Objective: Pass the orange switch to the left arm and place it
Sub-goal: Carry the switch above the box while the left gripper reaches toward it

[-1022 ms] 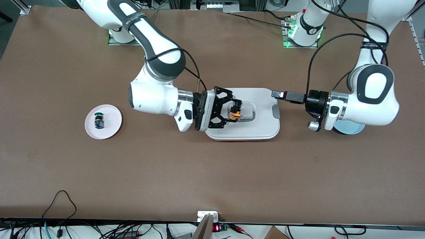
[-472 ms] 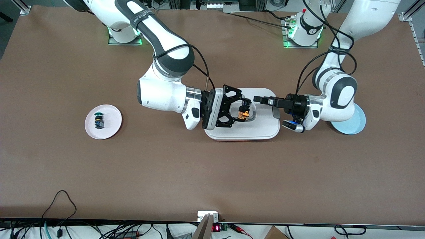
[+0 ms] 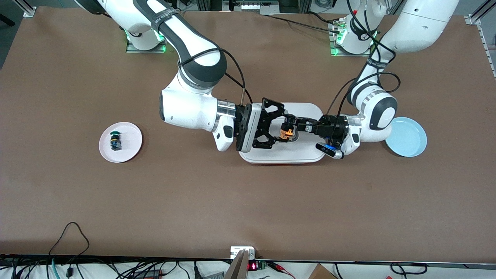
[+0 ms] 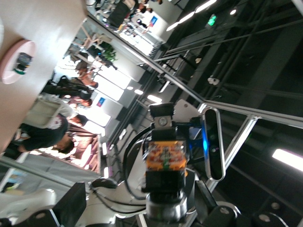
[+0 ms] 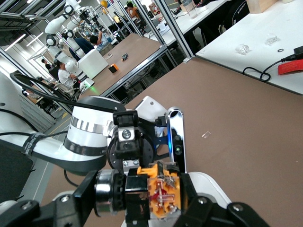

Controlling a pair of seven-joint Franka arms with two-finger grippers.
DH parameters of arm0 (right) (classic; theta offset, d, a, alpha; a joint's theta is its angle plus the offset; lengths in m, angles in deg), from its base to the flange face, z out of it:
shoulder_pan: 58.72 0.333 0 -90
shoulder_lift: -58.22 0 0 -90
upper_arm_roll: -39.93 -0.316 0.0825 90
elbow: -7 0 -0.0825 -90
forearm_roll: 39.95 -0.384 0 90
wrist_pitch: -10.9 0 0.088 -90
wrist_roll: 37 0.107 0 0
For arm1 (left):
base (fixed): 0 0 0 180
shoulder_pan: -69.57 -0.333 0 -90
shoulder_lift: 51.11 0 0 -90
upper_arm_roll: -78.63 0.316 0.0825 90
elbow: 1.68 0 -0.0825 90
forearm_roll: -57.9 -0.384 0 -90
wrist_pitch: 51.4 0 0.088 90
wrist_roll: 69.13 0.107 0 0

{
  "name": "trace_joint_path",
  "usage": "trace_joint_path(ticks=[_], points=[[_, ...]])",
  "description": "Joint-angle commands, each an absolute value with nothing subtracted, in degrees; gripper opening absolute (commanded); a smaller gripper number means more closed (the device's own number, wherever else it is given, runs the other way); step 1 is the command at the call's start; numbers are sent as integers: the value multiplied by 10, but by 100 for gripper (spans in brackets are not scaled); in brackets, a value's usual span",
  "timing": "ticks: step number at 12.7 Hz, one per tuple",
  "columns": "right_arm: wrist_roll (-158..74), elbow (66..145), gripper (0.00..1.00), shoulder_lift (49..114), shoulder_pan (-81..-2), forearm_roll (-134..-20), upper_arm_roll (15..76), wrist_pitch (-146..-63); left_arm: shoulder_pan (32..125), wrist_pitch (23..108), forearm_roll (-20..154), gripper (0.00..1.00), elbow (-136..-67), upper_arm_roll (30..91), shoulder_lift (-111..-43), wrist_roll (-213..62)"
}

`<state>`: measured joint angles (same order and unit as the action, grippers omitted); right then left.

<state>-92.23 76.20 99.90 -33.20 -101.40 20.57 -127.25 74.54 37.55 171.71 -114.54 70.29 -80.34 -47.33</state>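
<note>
Front view, centre: right gripper (image 3: 287,131) fingers clamped on tiny black-topped orange switch (image 3: 286,134) over white plastic box (image 3: 306,149).
Left gripper (image 3: 293,124): at the switch, fingers open.

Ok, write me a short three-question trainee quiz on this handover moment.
1. True or false: the orange switch is held over the white box.
2. Multiple choice: the pink plate holds: A) nothing, B) a green-capped switch, C) the orange switch.
3. Fill in: the bare blue plate lies toward the ____ arm's end of the table.

Key:
1. True. The right gripper is shut on it above the lid, and the left gripper has reached it.
2. B.
3. Left.
</note>
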Motion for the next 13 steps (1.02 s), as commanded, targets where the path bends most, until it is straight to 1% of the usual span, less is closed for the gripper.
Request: trace_joint_path(ticks=[1,2,3,4,5,6,7,8,12,13], points=[[-912,734,22,1015,-321,-1024,205,-1283,767,390,1758,100,-1140,701,-809,-450],[-908,733,22,1015,-321,-1024,206,-1283,767,390,1759,98,-1140,701,-809,-451],[-907,733,22,1015,-321,-1024,206,-1283,768,390,1759,94,-1140,701,-809,-451],[-907,733,22,1015,-321,-1024,205,-1284,768,390,1759,83,-1140,701,-809,-451],[-907,733,22,1015,-321,-1024,205,-1284,768,390,1758,63,-1139,701,-808,-452],[-906,733,22,1015,-321,-1024,205,-1284,765,389,1758,47,-1140,701,-807,-457],[-906,733,22,1015,-321,-1024,205,-1284,765,388,1757,38,-1140,701,-807,-455],[-906,733,22,1015,-321,-1024,205,-1284,764,387,1757,32,-1139,701,-806,-458],[-906,733,22,1015,-321,-1025,205,-1288,763,382,1754,32,-1138,700,-806,-462],[-906,733,25,1015,-321,-1025,205,-1288,763,382,1753,32,-1138,700,-806,-462]])
